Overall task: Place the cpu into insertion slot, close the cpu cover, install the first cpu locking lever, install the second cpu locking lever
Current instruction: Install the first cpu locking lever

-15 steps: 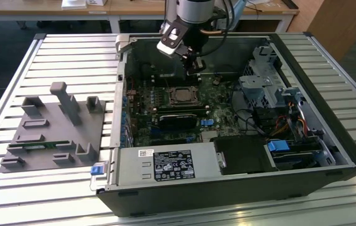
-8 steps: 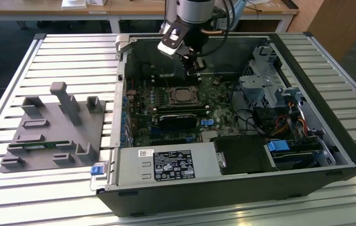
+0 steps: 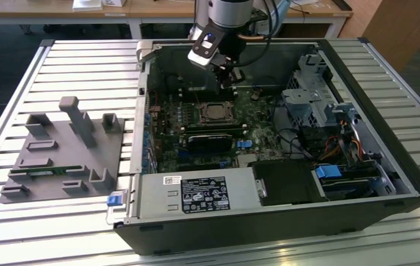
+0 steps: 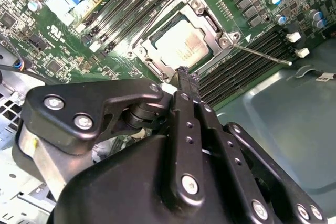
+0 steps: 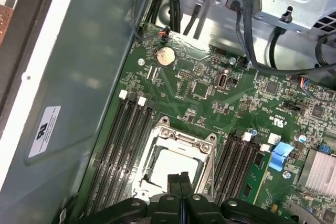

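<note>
The cpu [image 4: 181, 45] lies flat in its socket on the green motherboard, its dull grey top showing through the window of the cpu cover [image 4: 210, 22]. The silvery cover frame lies down around it, also seen in the first wrist view as cover [image 5: 181, 141] around the cpu [image 5: 170, 165]. One thin metal locking lever [image 4: 262, 55] sticks out free from the socket corner over the memory slots. My gripper [image 4: 185, 74] hovers just above the socket's edge, fingers pressed together with nothing between them. In the exterior view the gripper [image 3: 227, 78] hangs over the far side of the socket [image 3: 213, 112].
The open computer case [image 3: 387, 166] lies on a slatted table. Memory slots [image 5: 123, 135] flank the socket on both sides. Black cables [image 5: 247, 30] and a drive cage [image 3: 309, 97] sit toward the exterior view's right. A grey fixture [image 3: 61, 155] stands on the table at the exterior view's left.
</note>
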